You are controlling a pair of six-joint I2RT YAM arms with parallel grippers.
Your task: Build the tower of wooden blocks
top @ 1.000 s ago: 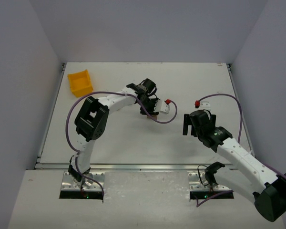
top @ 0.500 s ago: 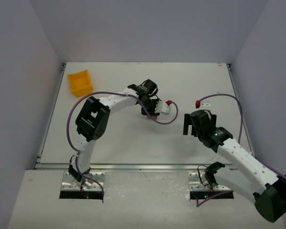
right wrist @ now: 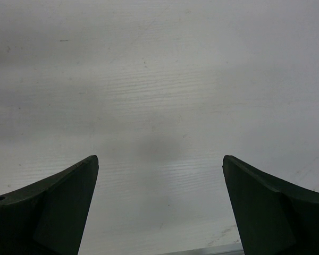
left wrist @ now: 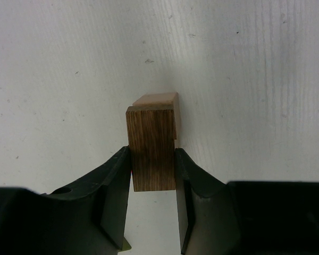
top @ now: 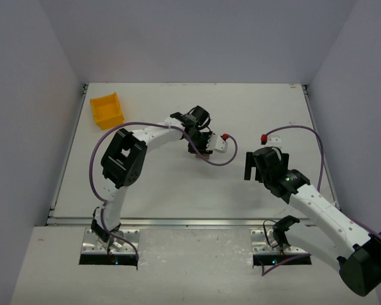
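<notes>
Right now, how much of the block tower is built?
Just started. One pale block lies on the table. The left gripper is clamped on a dark block sitting over it, slightly off-centre. The right gripper is open and empty. Letting go and adding more blocks is left.

Counted one yellow bin (top: 107, 110), and right of it one dark block (left wrist: 151, 149), one tan block (left wrist: 157, 99), plus two arms (top: 155, 135) (top: 314, 202).
</notes>
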